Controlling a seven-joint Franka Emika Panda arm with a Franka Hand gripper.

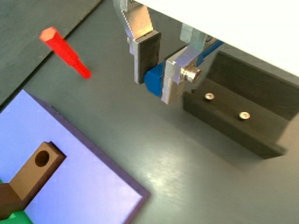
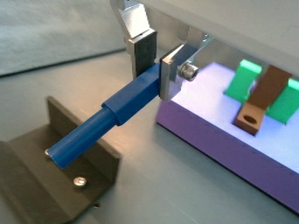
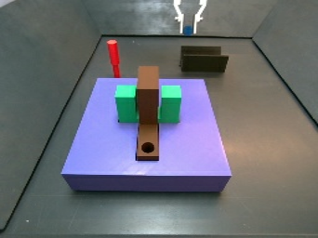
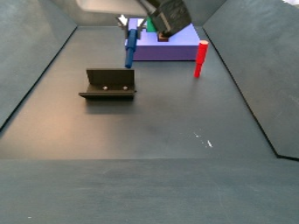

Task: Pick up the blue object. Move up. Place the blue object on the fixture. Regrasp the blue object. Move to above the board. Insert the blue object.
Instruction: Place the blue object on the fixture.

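My gripper [image 2: 155, 83] is shut on the upper end of the blue object [image 2: 103, 121], a slim blue peg that slants down from the fingers. Its free end hangs over the dark fixture [image 2: 73, 171]; contact between them cannot be told. In a side view the gripper [image 4: 132, 28] holds the blue object [image 4: 131, 47] up and to the right of the fixture [image 4: 108, 85]. In a wrist view a short blue end [image 1: 152, 79] shows between the silver fingers [image 1: 179, 73], next to the fixture [image 1: 247, 107]. The brown board [image 3: 148, 113] lies on the purple base [image 3: 187, 149], with its round hole at the near end.
Two green blocks [image 3: 125, 102] [image 3: 170, 102] flank the board. A red peg [image 3: 113, 58] stands upright on the floor beside the base, left of the fixture [image 3: 204, 60]. Grey walls enclose the floor on all sides.
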